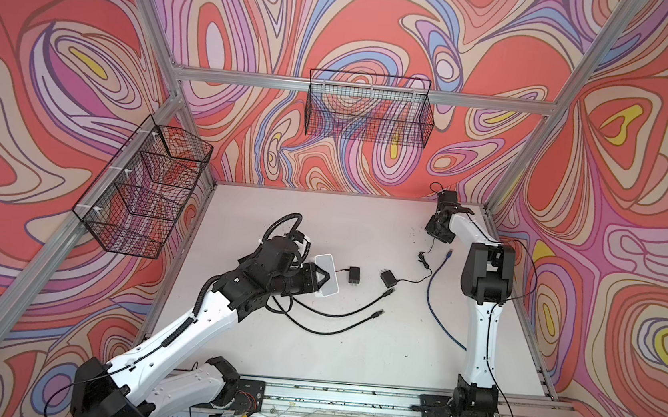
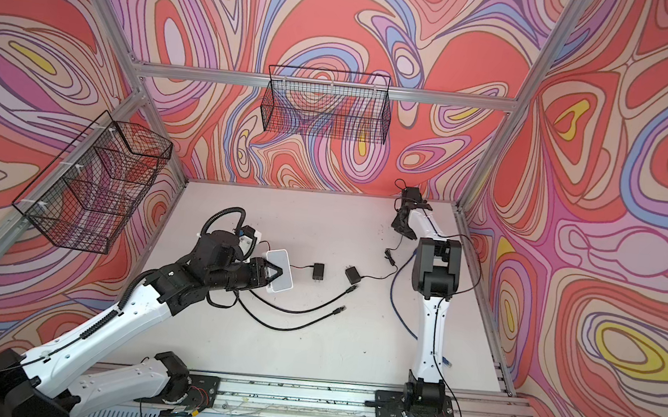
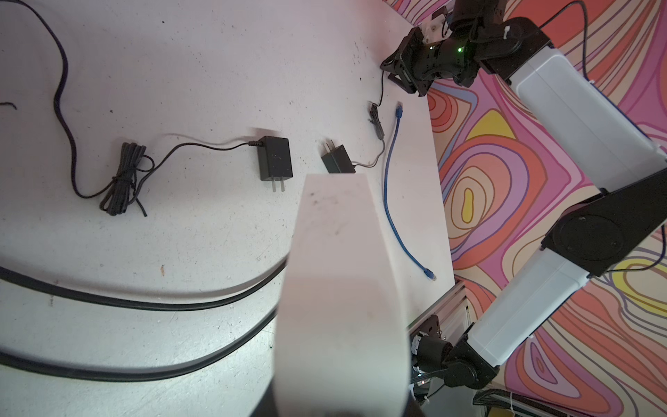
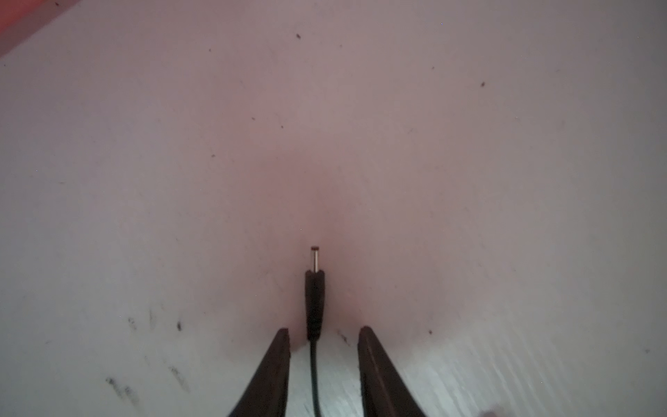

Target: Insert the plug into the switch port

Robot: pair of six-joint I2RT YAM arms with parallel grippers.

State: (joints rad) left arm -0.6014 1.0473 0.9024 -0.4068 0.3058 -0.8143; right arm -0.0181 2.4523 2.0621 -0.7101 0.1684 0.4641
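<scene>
Switch: left end effector (image 1: 322, 278) clamped on white rectangular plastic switch box (image 1: 325, 261) | plug: right end effector (image 4: 323, 329) parted, straddling thin black barrel plug (image 4: 315, 299) on white desk (image 4: 469, 180), not touching it.

Smooth plastic switch (image 1: 330, 268), scuffed matt table (image 1: 352, 345)

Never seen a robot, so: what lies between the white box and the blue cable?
Two black power adapters, apart: a straight adapter nearer the white box, an angled adapter nearer the blue cable. Both top views show them.
</scene>
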